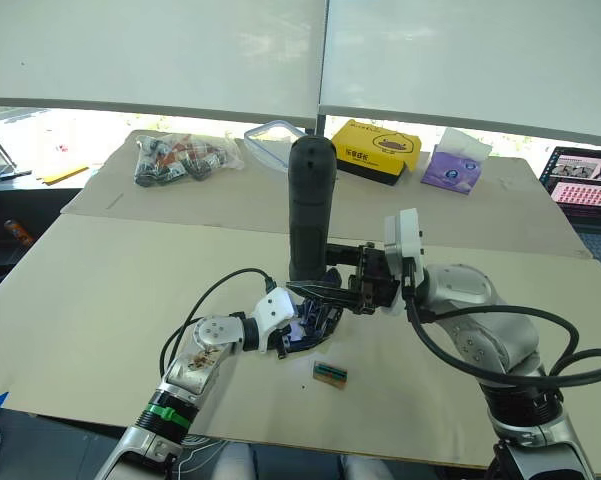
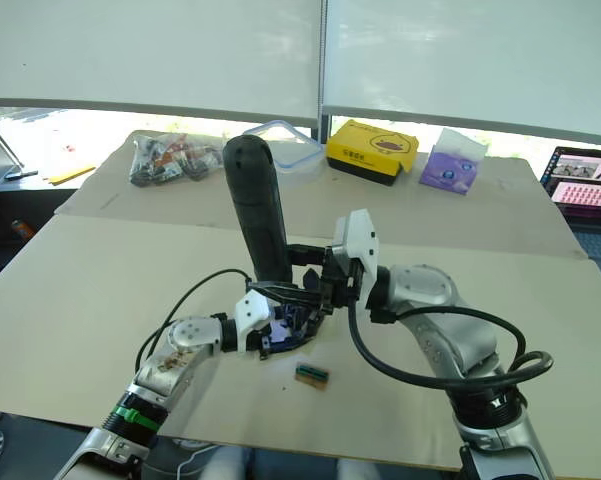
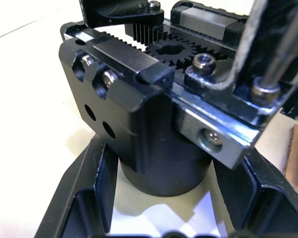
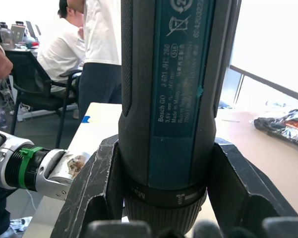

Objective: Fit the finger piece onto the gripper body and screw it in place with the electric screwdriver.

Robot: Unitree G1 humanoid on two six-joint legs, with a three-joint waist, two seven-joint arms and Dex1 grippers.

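The electric screwdriver [image 1: 311, 205] stands upright over the middle of the table, my right gripper [image 1: 325, 278] shut around its lower barrel; the right wrist view has the barrel [image 4: 173, 99] clamped between both fingers [image 4: 94, 188]. Its thin bit [image 3: 277, 54] reaches down into the gripper body [image 1: 308, 322]. My left gripper [image 1: 302, 332] is shut on that body, whose round base [image 3: 158, 163] sits between the fingers [image 3: 89, 198], with gear teeth and screw heads on top. I cannot tell the finger piece apart from the body's other black parts.
A small green-brown block [image 1: 330, 373] lies just in front of the grippers. At the table's far side are a bag of parts [image 1: 180, 157], a clear box [image 1: 270, 140], a yellow box [image 1: 375, 150], a purple tissue pack [image 1: 455, 165] and a laptop [image 1: 585, 185]. People [image 4: 64, 44] are behind.
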